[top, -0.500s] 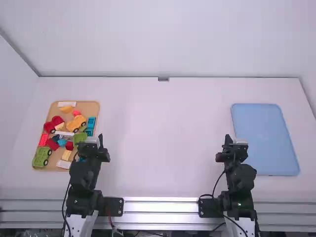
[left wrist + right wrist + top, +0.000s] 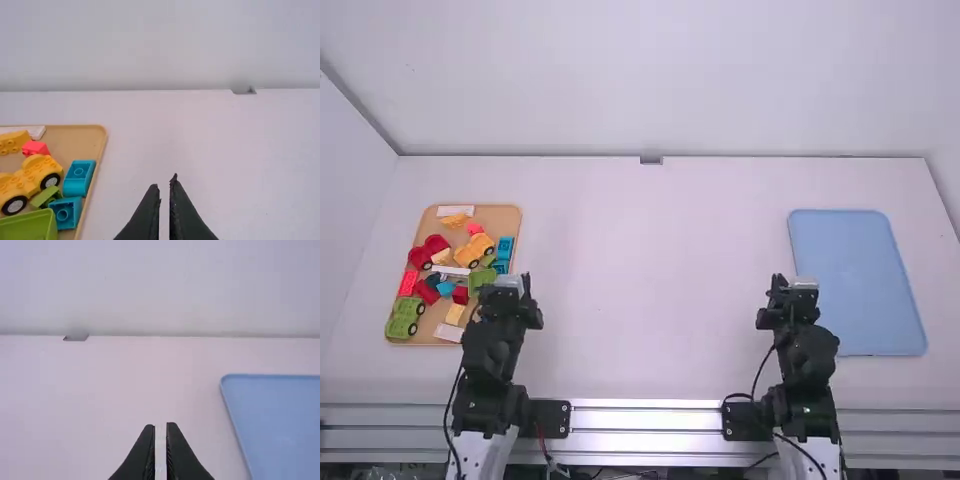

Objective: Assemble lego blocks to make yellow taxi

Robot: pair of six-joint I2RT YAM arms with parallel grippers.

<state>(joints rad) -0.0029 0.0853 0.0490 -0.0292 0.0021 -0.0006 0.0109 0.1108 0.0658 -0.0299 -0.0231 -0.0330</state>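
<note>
At the left of the table, a tan tray (image 2: pixel 505 214) holds the lego pieces. Among them is a yellow car base (image 2: pixel 474 251) with black wheels, seen in the left wrist view as a yellow wheeled base (image 2: pixel 30 177). Behind it lies a yellow block (image 2: pixel 14 142), beside a small red block (image 2: pixel 36 147). My left gripper (image 2: pixel 507 284) is over the table by the tray's right edge; in its wrist view, the left gripper (image 2: pixel 165 181) is shut on nothing. My right gripper (image 2: pixel 794 286) is left of the blue board; the right gripper (image 2: pixel 160 425) is likewise shut and holds nothing.
Blue blocks (image 2: pixel 78 178), a green wheeled base (image 2: pixel 404 318), red, green and white pieces share the tray. A flat blue board (image 2: pixel 858 280) lies at the table's right. White table surface (image 2: pixel 650 270) stretches between tray and board, with a wall at the back.
</note>
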